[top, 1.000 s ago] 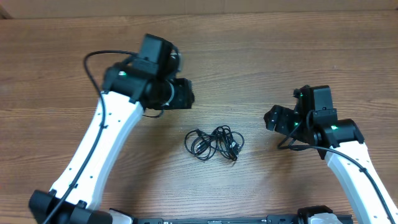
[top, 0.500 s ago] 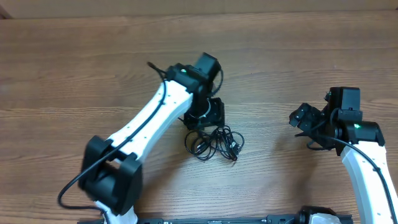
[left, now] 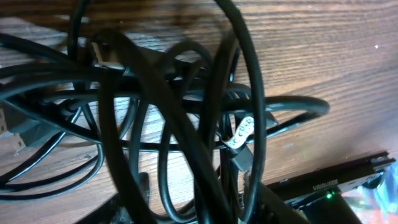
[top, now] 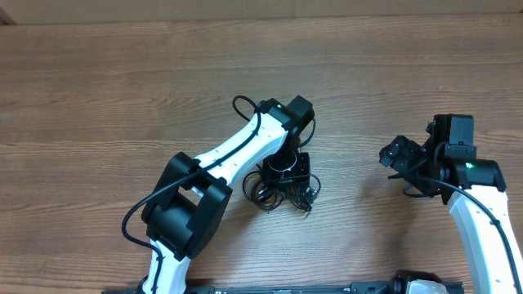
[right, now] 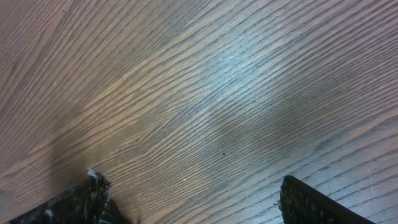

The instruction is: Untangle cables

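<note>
Hovering over the tangle of thin black cables (top: 263, 193) near the middle of the brown wood-grain worktop (top: 98, 98), the left claw (top: 293, 175) hides part of it; it is about half open and closing, and its wrist view is filled with crossing loops and one pale plug end (left: 241, 129). The right claw (right: 193, 202) hangs well apart to the right, fingers spread wide over bare wood

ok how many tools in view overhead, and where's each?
2. The left tool is right over the cable tangle, fingertips hidden. The right tool is off to the right above the wooden table, apart from the tangle.
</note>
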Controlling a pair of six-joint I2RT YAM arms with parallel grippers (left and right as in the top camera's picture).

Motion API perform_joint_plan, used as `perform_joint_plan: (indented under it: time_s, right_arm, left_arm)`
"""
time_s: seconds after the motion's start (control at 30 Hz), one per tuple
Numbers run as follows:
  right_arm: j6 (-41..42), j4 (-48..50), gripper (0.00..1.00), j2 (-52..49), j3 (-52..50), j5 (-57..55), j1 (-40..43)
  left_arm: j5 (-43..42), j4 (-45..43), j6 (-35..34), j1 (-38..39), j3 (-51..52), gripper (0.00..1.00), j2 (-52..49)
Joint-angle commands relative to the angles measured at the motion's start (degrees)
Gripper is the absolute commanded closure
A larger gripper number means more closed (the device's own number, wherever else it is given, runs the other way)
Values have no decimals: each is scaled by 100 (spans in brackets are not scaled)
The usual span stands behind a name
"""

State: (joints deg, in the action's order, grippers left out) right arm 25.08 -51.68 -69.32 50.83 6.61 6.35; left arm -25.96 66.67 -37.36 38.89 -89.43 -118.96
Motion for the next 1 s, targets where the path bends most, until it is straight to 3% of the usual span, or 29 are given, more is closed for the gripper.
perform_joint_plan:
  time_s: [0.0,0.1,0.2,0.4,0.7,0.97]
  right_arm:
    - [20,11,14,42,57,17,15]
    - [20,11,14,42,57,57,15]
    - [20,13,14,42,57,101,15]
    - [-48,-4,14,42,57,323,11]
    - [-1644,424,14,42,57,2684,9]
    - [-2461,669,19,42,57,4385,-92]
  left_arm:
    - [24,-9,-13,-26,-107,63,-57]
    - [299,-129,9,-59,-107,83,-55]
    - [551,-267,9,-120,-109,96,-55]
    - [470,-348,662,-306,-258,96,-13]
    - [-225,-103,2944,-527,-1078,96,557]
    - [-219,61,3338,-562,-1193,96,1126]
